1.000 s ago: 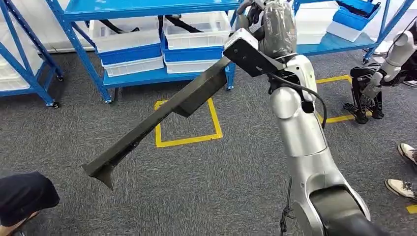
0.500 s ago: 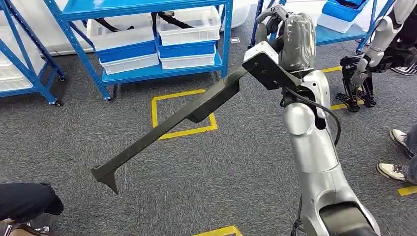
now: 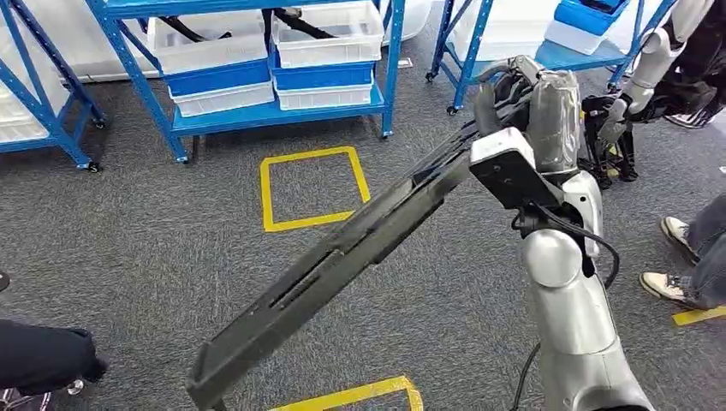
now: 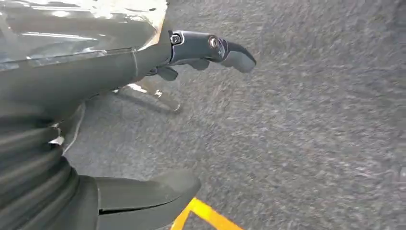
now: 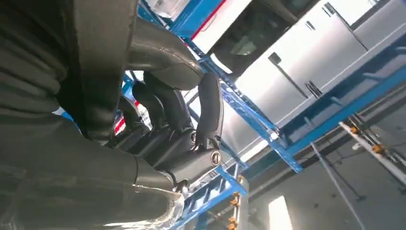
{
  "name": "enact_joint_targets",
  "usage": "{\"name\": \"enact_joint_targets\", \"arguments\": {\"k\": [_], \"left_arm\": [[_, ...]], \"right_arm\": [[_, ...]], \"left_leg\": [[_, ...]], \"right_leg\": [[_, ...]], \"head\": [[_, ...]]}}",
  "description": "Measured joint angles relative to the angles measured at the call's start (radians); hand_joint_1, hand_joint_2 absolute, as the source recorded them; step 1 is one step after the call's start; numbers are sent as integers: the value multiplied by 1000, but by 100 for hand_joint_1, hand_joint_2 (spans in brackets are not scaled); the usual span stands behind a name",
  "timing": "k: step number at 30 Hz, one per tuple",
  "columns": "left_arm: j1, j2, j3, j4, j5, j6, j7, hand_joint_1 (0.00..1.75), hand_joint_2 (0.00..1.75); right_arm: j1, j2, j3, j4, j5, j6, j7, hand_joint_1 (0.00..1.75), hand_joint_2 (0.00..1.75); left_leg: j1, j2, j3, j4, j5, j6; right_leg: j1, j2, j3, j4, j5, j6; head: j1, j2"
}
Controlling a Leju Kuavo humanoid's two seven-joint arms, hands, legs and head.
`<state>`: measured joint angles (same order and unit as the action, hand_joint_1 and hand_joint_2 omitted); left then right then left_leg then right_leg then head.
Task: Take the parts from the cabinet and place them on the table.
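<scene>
The part's (image 3: 342, 257) free end hangs nearest, low over the grey carpet (image 3: 154, 257) by a yellow floor mark (image 3: 360, 396). From there the long black part slants up and away to the right hand (image 3: 522, 98), whose fingers (image 5: 167, 110) curl tight around its far end. The left hand (image 4: 143, 96) hangs over carpet, fingers apart, holding nothing. Beyond stand blue racks (image 3: 282, 116) with bins (image 3: 325, 38).

Head view: from high on my body I looked forward and down at grey floor (image 3: 154, 257) and blue shelves (image 3: 282, 120).
Left wrist view: close behind my left hand (image 4: 95, 81), facing the floor.
Right wrist view: close behind my right hand (image 5: 158, 129), facing up.
Shared: the blue shelves.
</scene>
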<state>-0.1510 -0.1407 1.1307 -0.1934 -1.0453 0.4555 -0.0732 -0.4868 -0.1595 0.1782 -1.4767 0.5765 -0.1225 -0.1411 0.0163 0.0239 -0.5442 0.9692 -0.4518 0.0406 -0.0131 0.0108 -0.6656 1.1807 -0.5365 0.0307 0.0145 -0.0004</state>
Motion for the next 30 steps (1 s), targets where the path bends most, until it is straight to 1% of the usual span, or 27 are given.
{"name": "enact_joint_targets", "arguments": {"k": [1, 2, 3, 4, 5, 6, 7, 8, 11, 12, 13, 14, 15, 16, 17, 18, 19, 20, 21, 22, 23, 25, 26, 27, 28, 29, 30], "left_arm": [[-1, 0, 0, 0, 0, 2, -1, 0, 175], [-2, -1, 0, 0, 1, 2, -1, 0, 175], [-3, -2, 0, 0, 1, 2, -1, 0, 175], [-4, -3, 0, 0, 1, 2, -1, 0, 175], [-5, -5, 0, 0, 1, 1, -1, 0, 175], [-7, -5, 0, 0, 0, 1, -1, 0, 175], [-7, -4, 0, 0, 0, 2, -1, 0, 175], [-9, -4, 0, 0, 0, 2, -1, 0, 175], [-9, -4, 0, 0, -1, 3, -1, 0, 175], [-10, -5, 0, 0, -1, 3, -1, 0, 175], [-11, -5, 0, 0, 0, 4, -1, 0, 175], [-10, -5, 0, 0, 2, 4, -2, 0, 175], [-8, -3, 0, 0, 10, 5, -5, 0, 175], [-5, -2, 0, 0, 12, 5, -10, 0, 175], [-2, 0, 0, 0, 17, 5, -12, 0, 175], [0, 1, 0, 0, 19, 5, -13, 0, 175], [0, 1, 0, 0, 19, 5, -14, 0, 175], [0, 2, 0, 0, 20, 5, -15, 0, 175], [0, 2, 0, 0, 21, 5, -15, 0, 175], [0, 5, 0, 0, 21, 5, -15, 0, 175], [0, 6, 0, 0, 21, 5, -16, 0, 175], [-2, 8, 0, -1, 21, 5, -16, 0, 175], [-1, 10, 1, -1, 21, 5, -16, 0, 175], [-2, 6, 1, 0, 21, 5, -16, 0, 175], [-3, 7, 1, -1, 21, 5, -17, 0, 175], [-3, 7, 1, -1, 21, 5, -18, 0, 175], [0, 8, 1, -1, 22, 5, -18, 0, 175]], "right_arm": [[3, 1, -1, 2, -4, 3, -4, 155, 175], [6, 2, -2, 5, -5, 3, -6, 155, 175], [7, 3, -2, 8, -5, 3, -7, 155, 175], [7, 5, -2, 9, -5, 3, -8, 155, 175], [6, 5, -2, 9, -6, 2, -9, 155, 175], [6, 6, -3, 9, -6, 2, -11, 155, 175], [5, 8, -3, 9, -6, 2, -12, 155, 175], [6, 11, -3, 9, -6, 2, -13, 155, 175], [10, 13, -7, 9, -6, 2, -15, 155, 175], [10, 14, -8, 8, -6, 1, -15, 155, 175], [9, 18, -8, 7, -6, 0, -16, 155, 175], [10, 19, -9, 7, -6, 0, -16, 155, 175], [10, 23, -8, 8, -10, 0, -18, 155, 175], [11, 24, -8, 8, -14, 0, -21, 155, 175], [13, 24, -8, 9, -19, 0, -22, 155, 175], [14, 24, -9, 9, -23, 1, -23, 155, 175], [14, 24, -9, 10, -24, 1, -23, 155, 175], [14, 23, -10, 10, -24, 1, -24, 155, 175], [13, 23, -11, 9, -24, 1, -24, 155, 175], [13, 24, -11, 9, -25, 1, -24, 155, 175], [11, 24, -11, 9, -25, 1, -24, 155, 175], [12, 23, -11, 10, -25, 1, -24, 155, 175], [13, 23, -12, 9, -25, 1, -24, 155, 175], [13, 20, -14, 9, -25, 1, -24, 155, 175], [14, 18, -16, 9, -25, 1, -24, 155, 175], [8, 16, -17, 9, -25, 1, -24, 155, 175], [8, 17, -18, 9, -26, 1, -24, 155, 175]], "left_leg": [[-1, 9, -5, 1, 2, 0], [-1, 19, -8, 2, 4, -1], [0, 29, -9, 2, 5, -3], [1, 37, -9, 3, 5, -3], [3, 45, -9, 6, 5, -5], [4, 52, -9, 12, 2, -10], [-2, 59, -11, 17, -1, -17], [-8, 64, -14, 22, -3, -24], [-5, 94, -13, 19, 2, -37], [1, 82, -18, 24, -7, -45], [4, 36, -27, 54, -35, -49], [4, 3, -56, 121, -80, -49], [3, -15, -94, 206, -124, -51], [3, -23, -135, 292, -158, -51], [3, -25, -160, 345, -171, -51], [3, -26, -161, 346, -156, -47], [3, -27, -141, 304, -125, -43], [3, -32, -101, 227, -82, -38], [3, -54, -47, 123, -34, -31], [4, -113, -10, 49, -16, -19], [5, -119, 1, 28, -23, -15], [-4, -97, -4, 29, -25, -17], [-8, -86, -4, 28, -22, -13], [3, -67, 1, 9, -10, -8], [1, -55, 5, 2, -4, -6], [2, -44, 3, 0, -1, 0], [1, -27, 2, 0, -1, 0]], "right_leg": [[0, 0, -37, 82, -27, 2], [-2, -1, -57, 129, -35, 9], [-4, -2, -45, 111, -24, 19], [-7, -7, -12, 56, 0, 30], [-10, -18, 36, -33, 34, 42], [-12, -48, 88, -129, 67, 52], [-10, -96, 112, -187, 66, 48], [-1, -73, 116, -188, 74, 31], [-5, -40, 102, -184, 82, 8], [-16, -31, 103, -187, 87, 0], [-16, -21, 100, -187, 89, -5], [-15, -15, 97, -187, 92, -18], [-14, -6, 94, -187, 94, -23], [-11, 7, 89, -186, 96, -26], [-9, 18, 86, -186, 98, -29], [-9, 32, 85, -186, 99, -28], [-9, 44, 86, -185, 101, -25], [-9, 56, 87, -185, 102, -23], [-8, 69, 87, -185, 104, -21], [-15, 76, 86, -186, 106, -18], [2, 85, 79, -182, 108, -12], [-16, 108, 69, -186, 117, 1], [-17, 119, 67, -190, 122, 9], [-5, 124, 53, -189, 124, 16], [-7, 67, 42, -168, 112, 12], [-3, 28, 18, -118, 83, 6], [-4, 10, -24, -30, 46, 2]], "head": [[0, 0], [0, 0], [0, 0], [0, 0], [0, 0], [0, 0], [3, 0], [2, 0], [2, 0], [2, 0], [2, 0], [1, 0], [1, 0], [0, 0], [1, 0], [0, 0], [0, 0], [0, 0], [0, 0], [-2, 0], [-1, 0], [-2, 0], [-3, 0], [-3, 0], [-2, 0], [8, 0], [9, 0]]}}
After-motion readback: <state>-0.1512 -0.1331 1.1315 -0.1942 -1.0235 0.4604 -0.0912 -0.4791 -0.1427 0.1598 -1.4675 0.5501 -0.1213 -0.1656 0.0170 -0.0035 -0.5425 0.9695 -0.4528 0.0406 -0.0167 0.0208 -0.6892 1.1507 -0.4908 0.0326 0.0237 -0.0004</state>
